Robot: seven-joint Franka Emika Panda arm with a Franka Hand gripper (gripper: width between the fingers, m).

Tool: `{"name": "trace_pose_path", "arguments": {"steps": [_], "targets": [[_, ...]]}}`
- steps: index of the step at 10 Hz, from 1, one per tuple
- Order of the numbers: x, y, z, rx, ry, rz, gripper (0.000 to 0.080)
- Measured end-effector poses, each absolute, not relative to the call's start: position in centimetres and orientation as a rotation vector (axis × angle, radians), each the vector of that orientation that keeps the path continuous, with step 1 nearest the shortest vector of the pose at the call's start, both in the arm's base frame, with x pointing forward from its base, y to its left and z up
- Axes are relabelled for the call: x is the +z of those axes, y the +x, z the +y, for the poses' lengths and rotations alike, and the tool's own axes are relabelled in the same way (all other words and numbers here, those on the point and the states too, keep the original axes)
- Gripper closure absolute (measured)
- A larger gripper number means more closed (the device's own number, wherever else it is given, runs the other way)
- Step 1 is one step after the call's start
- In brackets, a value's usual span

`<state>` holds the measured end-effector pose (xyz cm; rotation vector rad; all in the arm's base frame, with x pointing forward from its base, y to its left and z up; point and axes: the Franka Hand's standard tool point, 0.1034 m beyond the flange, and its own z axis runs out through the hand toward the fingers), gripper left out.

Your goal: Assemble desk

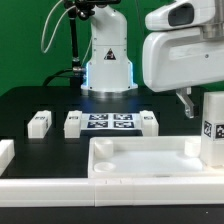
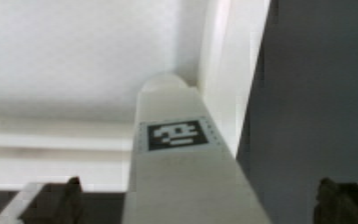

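The white desk tabletop (image 1: 140, 160) lies rim up at the front of the black table. One white tagged leg (image 1: 213, 128) stands upright at its corner on the exterior view's right. In the wrist view this leg (image 2: 185, 150) rises between my gripper's (image 2: 197, 205) two fingers, with a gap on each side. The gripper is open and straddles the leg without touching it. One dark finger (image 1: 187, 103) shows on each side of the leg. Three more legs lie behind the tabletop (image 1: 40, 123), (image 1: 73, 123), (image 1: 148, 122).
The marker board (image 1: 110, 122) lies between the loose legs, in front of the robot base (image 1: 108, 60). A low white bar (image 1: 5, 152) sits at the exterior view's left and another runs along the front (image 1: 100, 195).
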<state>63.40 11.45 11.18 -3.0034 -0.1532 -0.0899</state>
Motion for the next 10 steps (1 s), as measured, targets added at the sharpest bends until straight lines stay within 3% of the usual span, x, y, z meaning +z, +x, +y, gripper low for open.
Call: {"name": "trace_pose_path", "arguments": {"steps": [1, 2, 3, 4, 7, 10], "targets": [[11.12, 63.35, 11.46, -0.091, -3.003, -0.138, 0.0275], [11.12, 63.36, 11.47, -0.09, -3.002, -0.117, 0.0275], [11.12, 63.35, 11.53, -0.084, -3.001, -0.029, 0.0411], [11.08, 63.4, 11.09, -0.077, -3.003, 0.085, 0.0497], [11.0, 63.4, 10.87, -0.059, -2.98, 0.365, 0.05], [10.88, 63.15, 10.79, -0.065, -2.77, 1.084, 0.0501]]}}
